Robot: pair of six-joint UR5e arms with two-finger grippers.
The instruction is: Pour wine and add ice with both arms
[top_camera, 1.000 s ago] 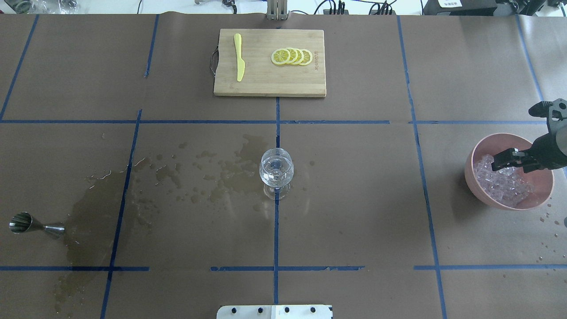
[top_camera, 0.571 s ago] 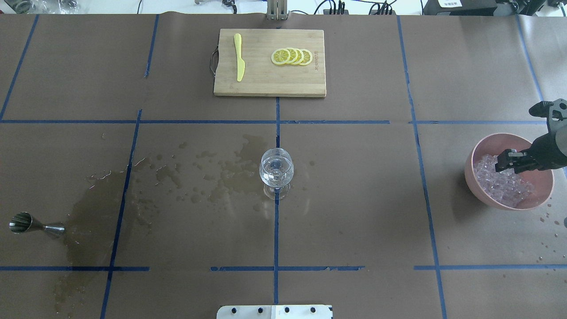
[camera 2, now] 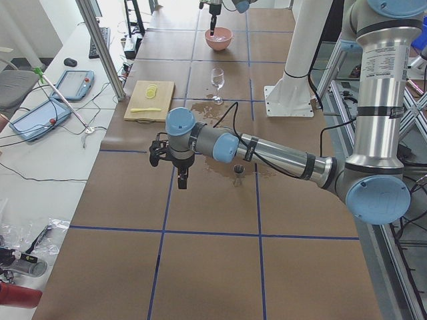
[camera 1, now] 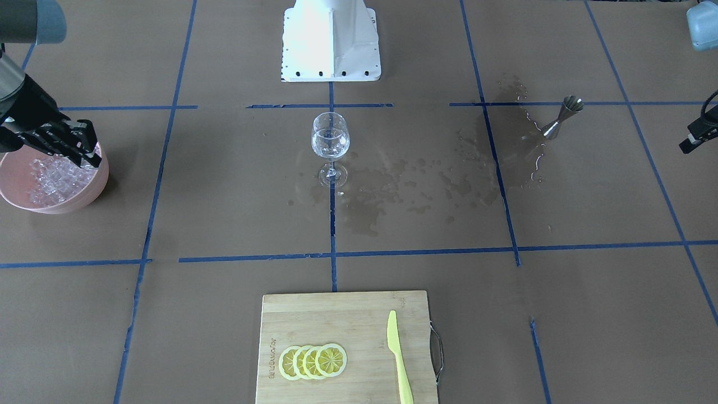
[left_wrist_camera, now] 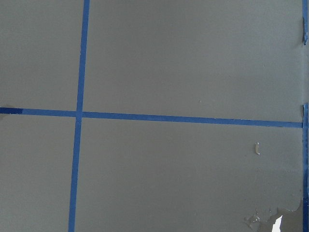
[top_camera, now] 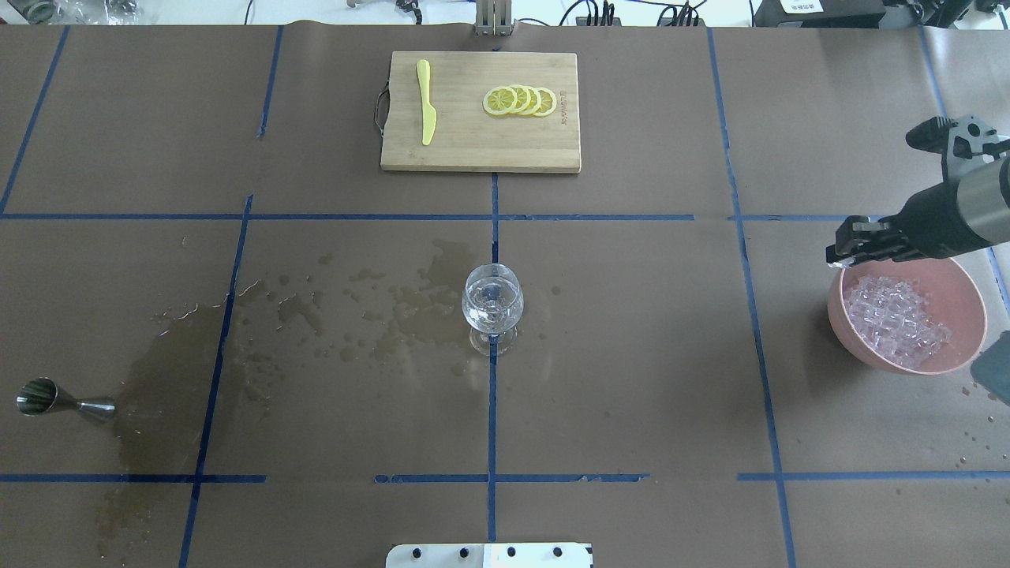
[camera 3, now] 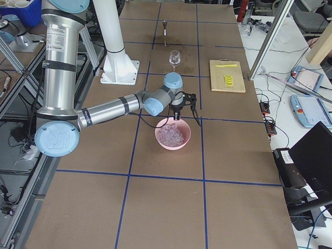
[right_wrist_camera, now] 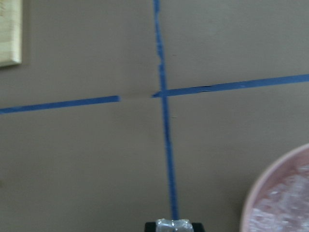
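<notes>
Desk (top_camera: 631, 355): brown paper gridded with blue tape is covering it. Wide bare stretches are lying open between the wine glass and the bowl, and along the robot's near edge.
Right arm (top_camera: 955, 213): it is reaching in over the desk's right edge. Its tip is hanging by the bowl's rim on the glass side, raised above the ice.
Left arm (camera 2: 280, 155): it is stretching high over bare paper past the jigger, wrist pointing down. The overhead view is leaving it out entirely.
Cutting board (top_camera: 473, 150): it is lying at the far middle edge. It is carrying a yellow knife (top_camera: 426, 102), whose long axis is running toward the robot, and a row of lemon slices (top_camera: 521, 101).
Wet stains (top_camera: 166, 379): they are spreading from the jigger toward the glass.
Pink bowl (top_camera: 966, 296): it is sitting close to the right edge.
Ice (top_camera: 895, 315): it is lying heaped inside the bowl.
Wine glass (top_camera: 492, 298): it is standing upright on the centre tape line, well apart from everything else.
Jigger (top_camera: 63, 401): it is standing upright near the left edge. Its long axis is running upright, with one mouth facing up.
Wine (camera 1: 330, 147): a small clear measure is sitting low in the glass.
Right jaws: they are clamping one ice cube (right_wrist_camera: 175, 224), which the wrist view's bottom edge is cutting off.
Left jaws: I cannot tell whether they are apart or together.
</notes>
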